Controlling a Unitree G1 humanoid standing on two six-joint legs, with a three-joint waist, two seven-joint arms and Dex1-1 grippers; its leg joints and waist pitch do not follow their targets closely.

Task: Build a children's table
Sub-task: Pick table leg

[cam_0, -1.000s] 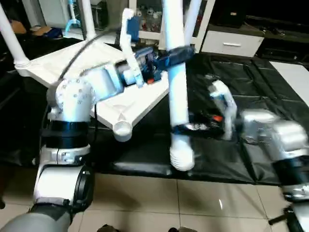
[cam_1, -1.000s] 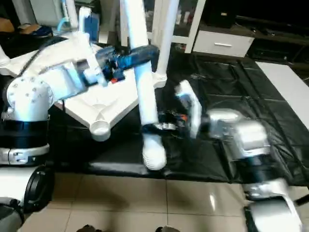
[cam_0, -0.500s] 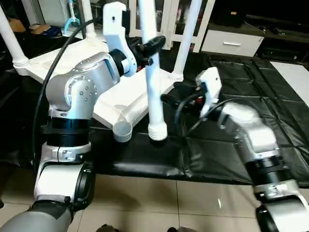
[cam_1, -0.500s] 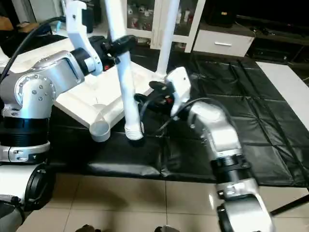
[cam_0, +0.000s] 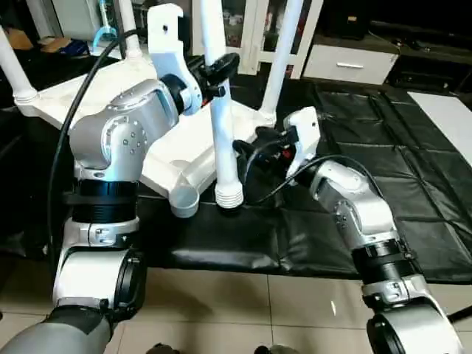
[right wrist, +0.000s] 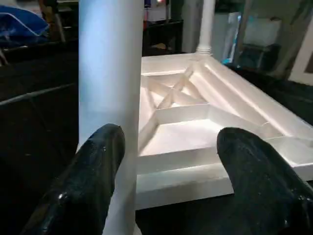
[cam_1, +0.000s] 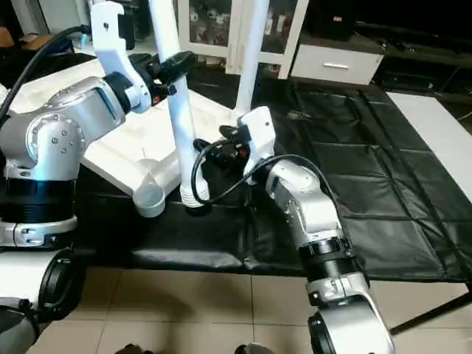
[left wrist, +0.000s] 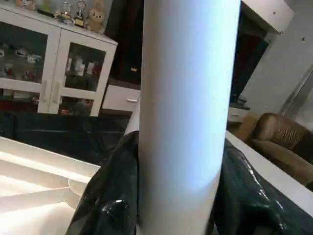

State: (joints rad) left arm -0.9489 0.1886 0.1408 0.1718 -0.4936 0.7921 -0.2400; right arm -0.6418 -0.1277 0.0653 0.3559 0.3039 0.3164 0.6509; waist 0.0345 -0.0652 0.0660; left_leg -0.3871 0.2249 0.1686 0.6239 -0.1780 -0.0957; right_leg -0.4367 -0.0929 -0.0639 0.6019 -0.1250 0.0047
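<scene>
White plastic rectangular tabletop (cam_0: 88,96) lies ribs-up on the black-covered desk (cam_0: 383,147), its near round corner socket (cam_0: 183,200) empty. Left hand (cam_0: 221,70) clamps the long white tube leg (cam_0: 223,147) upright, top cut off. Right hand (cam_0: 247,147) stands open beside it.

held leg (cam_0: 220,140) top cut off, tabletop (cam_0: 96,96) far side hidden by arm

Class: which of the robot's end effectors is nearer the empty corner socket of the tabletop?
Right. The right end effector hangs open beside the loose leg's lower end, close to the empty corner socket; the left end effector grips that leg higher up.
</scene>
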